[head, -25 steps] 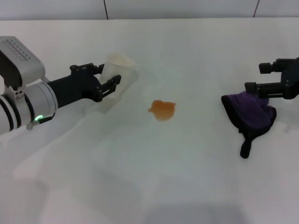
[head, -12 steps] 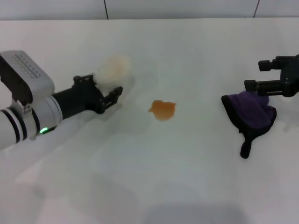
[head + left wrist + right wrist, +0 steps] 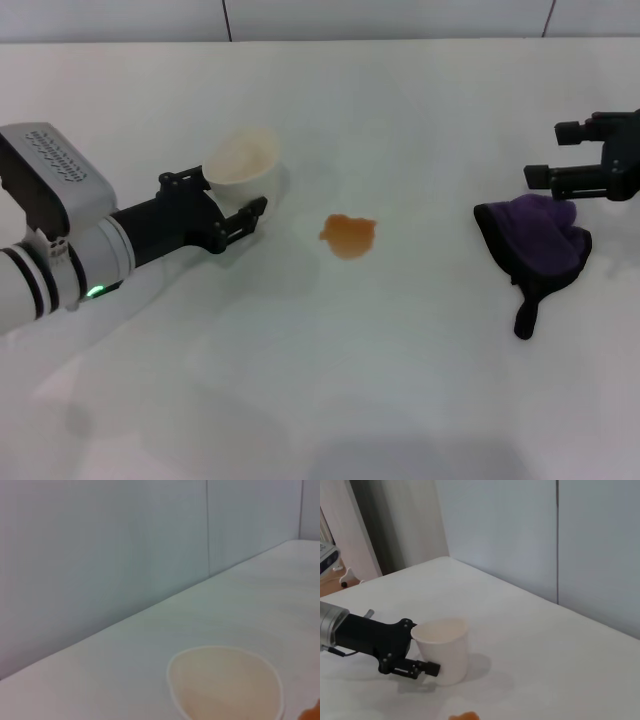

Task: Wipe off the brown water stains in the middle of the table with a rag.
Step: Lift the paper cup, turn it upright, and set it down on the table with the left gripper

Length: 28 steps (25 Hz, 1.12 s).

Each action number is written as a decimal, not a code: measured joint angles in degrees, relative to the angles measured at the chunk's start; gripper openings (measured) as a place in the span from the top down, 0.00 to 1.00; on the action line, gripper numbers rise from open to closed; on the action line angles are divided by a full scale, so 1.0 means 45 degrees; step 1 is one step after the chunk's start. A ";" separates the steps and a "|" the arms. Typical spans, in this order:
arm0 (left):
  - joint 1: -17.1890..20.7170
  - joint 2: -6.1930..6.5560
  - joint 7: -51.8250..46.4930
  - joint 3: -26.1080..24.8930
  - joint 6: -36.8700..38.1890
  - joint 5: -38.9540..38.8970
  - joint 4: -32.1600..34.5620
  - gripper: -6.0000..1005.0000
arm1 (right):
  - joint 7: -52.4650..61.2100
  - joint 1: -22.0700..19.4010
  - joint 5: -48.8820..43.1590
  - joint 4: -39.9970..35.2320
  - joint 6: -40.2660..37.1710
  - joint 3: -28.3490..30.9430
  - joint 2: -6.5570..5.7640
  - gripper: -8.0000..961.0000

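Observation:
The brown water stains (image 3: 348, 235) lie as one orange-brown blotch in the middle of the white table (image 3: 400, 380); the right wrist view catches only their edge (image 3: 465, 716). The dark purple rag (image 3: 540, 245) lies crumpled at the right, its black tail pointing toward me. Just beyond the rag, my right gripper (image 3: 553, 153) hovers open and apart from it, holding nothing. My left gripper (image 3: 232, 195) is opening around a white paper cup (image 3: 243, 162), which stands upright left of the stain. Both wrist views show the same cup (image 3: 442, 650) (image 3: 225, 687).
A pale wall with vertical seams (image 3: 225, 18) runs along the table's far edge. The left arm's white-and-black forearm (image 3: 60, 250) lies low over the table's left side.
The cup has gone from tilted toward the stain to upright, and the left arm has come down slightly. The right gripper has barely moved.

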 joint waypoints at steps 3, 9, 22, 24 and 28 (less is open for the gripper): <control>0.0000 0.0032 -0.0078 -0.0002 0.0027 -0.0139 0.0092 0.42 | 0.0031 -0.0028 -0.0010 -0.0077 -0.0012 0.0022 -0.0008 0.20; -0.0128 0.0075 -0.0445 0.0008 0.0164 -0.0146 -0.0063 0.21 | 0.0060 -0.0010 -0.0010 -0.0158 -0.0054 0.0086 -0.0018 0.20; -0.0024 0.0023 -0.1074 0.0016 0.0914 0.0442 -0.0892 0.11 | 0.0092 -0.0093 0.0000 -0.0323 -0.0091 0.0067 0.0002 0.20; 0.0033 -0.0006 -0.1126 0.0016 0.1216 0.0447 -0.1224 0.11 | 0.0114 -0.0114 0.0032 -0.0376 -0.0132 0.0046 0.0006 0.20; 0.0207 -0.0021 -0.1252 0.0011 0.1740 0.0443 -0.1876 0.11 | 0.0171 -0.0113 0.0098 -0.0416 -0.0154 -0.0034 0.0021 0.20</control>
